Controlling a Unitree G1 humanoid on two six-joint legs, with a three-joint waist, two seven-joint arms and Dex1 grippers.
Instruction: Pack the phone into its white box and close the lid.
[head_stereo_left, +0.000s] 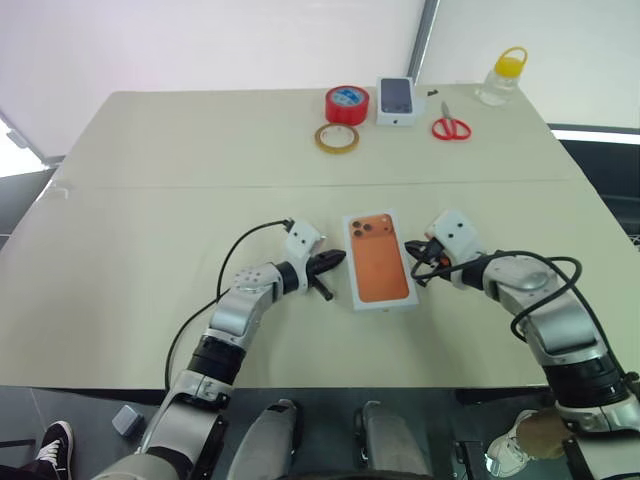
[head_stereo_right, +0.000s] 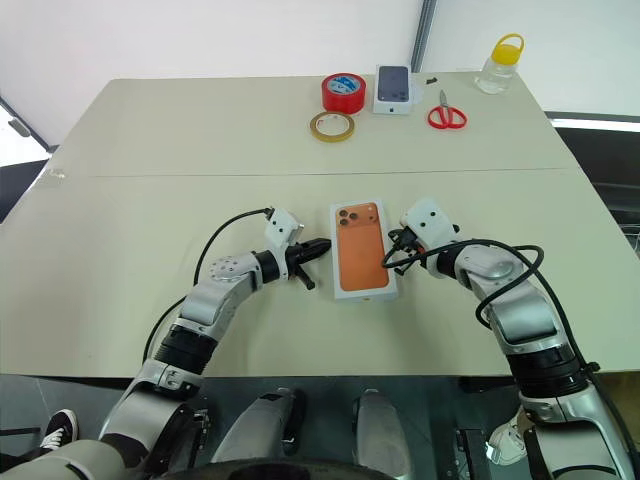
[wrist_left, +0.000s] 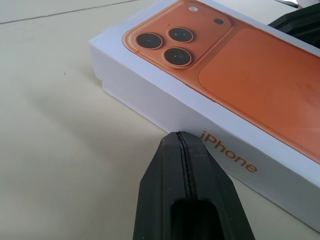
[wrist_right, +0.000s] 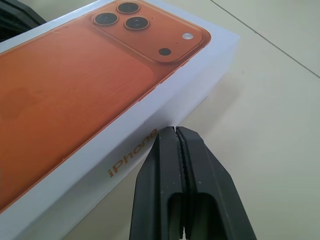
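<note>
Left end effector (head_stereo_left: 333, 261): fingers pressed together, nothing held, tip at the left long side wall of the white box (head_stereo_left: 380, 259), touching or just short of it, cannot tell which. Right end effector (head_stereo_left: 413, 249): fingers pressed together, nothing held, tip at the box's right long side wall, contact likewise unclear. White box: closed, lid on, orange phone picture with three dark lenses on top, orange lettering on both side walls; lying flat near the middle of the surface (head_stereo_left: 150, 200), between the two end effectors. Phone itself: unseen. Far edge of surface, well apart from the box: red tape roll (head_stereo_left: 346, 104), tan tape roll (head_stereo_left: 337, 138), small white carton (head_stereo_left: 396, 101) with dark phone picture, red-handled scissors (head_stereo_left: 450, 125), clear bottle (head_stereo_left: 501, 77) with yellow cap.
</note>
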